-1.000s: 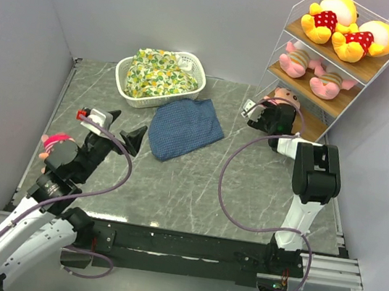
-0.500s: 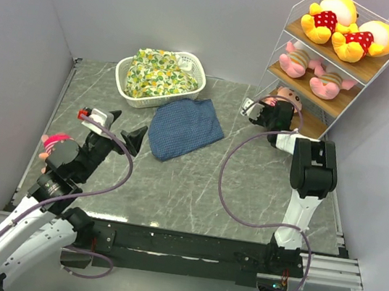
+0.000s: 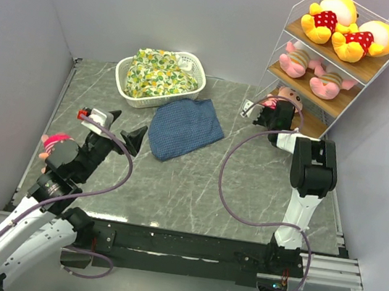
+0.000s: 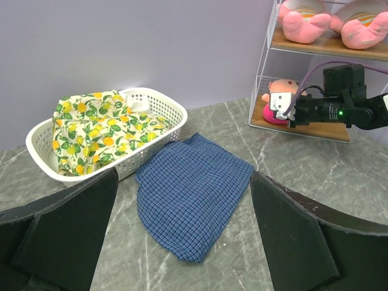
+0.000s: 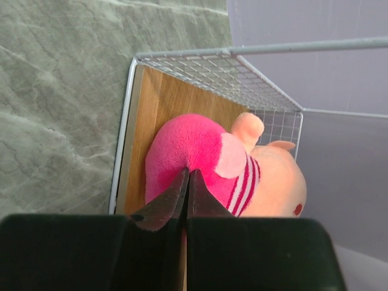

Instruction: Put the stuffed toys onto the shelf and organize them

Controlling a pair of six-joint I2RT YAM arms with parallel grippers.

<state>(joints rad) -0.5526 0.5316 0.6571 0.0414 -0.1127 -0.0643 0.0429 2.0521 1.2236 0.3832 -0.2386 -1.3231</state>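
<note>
The top view looks steeply down over the whole bench (image 3: 188,188), with the shelf (image 3: 341,103) in its far right corner. The left wrist view faces the shelf (image 4: 315,130) from well across the bench. The right wrist view sits close against the shelf's (image 5: 160,103) lowest board. All three share the pink-clothed doll (image 3: 287,96) (image 4: 280,103) (image 5: 200,163) there.

Yellow bears (image 3: 331,16) in red dotted tops, pink striped piglets (image 3: 296,60), a pink-clothed doll (image 5: 182,145), blue checked cloth (image 3: 184,127), grey marbled table (image 3: 195,189)
</note>
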